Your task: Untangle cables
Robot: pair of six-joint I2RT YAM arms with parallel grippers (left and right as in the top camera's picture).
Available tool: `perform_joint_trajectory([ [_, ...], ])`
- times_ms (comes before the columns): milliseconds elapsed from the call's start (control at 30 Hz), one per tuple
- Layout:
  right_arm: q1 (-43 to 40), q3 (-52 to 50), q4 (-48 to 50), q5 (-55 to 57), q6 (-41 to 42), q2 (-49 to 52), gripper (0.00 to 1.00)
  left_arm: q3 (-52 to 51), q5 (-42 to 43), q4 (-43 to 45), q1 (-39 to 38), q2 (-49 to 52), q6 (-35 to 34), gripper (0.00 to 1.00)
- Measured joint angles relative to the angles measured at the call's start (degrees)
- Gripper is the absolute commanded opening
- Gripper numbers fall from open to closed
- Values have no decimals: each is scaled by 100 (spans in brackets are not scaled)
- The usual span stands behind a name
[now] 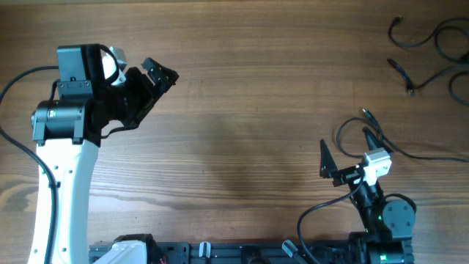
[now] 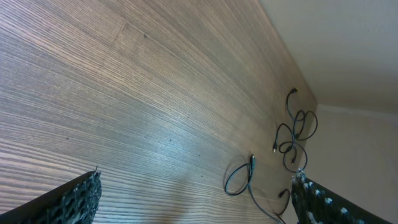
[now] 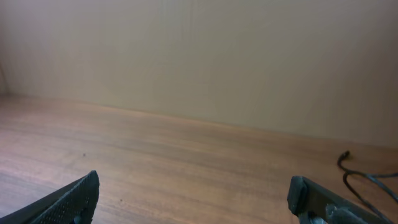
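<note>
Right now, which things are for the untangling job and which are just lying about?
For the job: cables, left tool, right tool, both tools open and empty.
Just there: wooden table, wall.

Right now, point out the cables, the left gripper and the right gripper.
cables (image 1: 398, 72): overhead view, on a strand at top right.
left gripper (image 2: 198, 182): left wrist view, midway between its open fingertips.
right gripper (image 3: 194, 182): right wrist view, midway between its open fingertips.

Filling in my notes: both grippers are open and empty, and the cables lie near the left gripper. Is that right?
Not quite. The overhead view shows the cables near the right gripper, not the left gripper. Both grippers are open and empty, as you said.
</note>
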Motion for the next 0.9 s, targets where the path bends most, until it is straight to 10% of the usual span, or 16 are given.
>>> perform_joint_trajectory([
  [900,-70,-87,-282,621,70,24,100,0,0,0,0,-2,0,100],
])
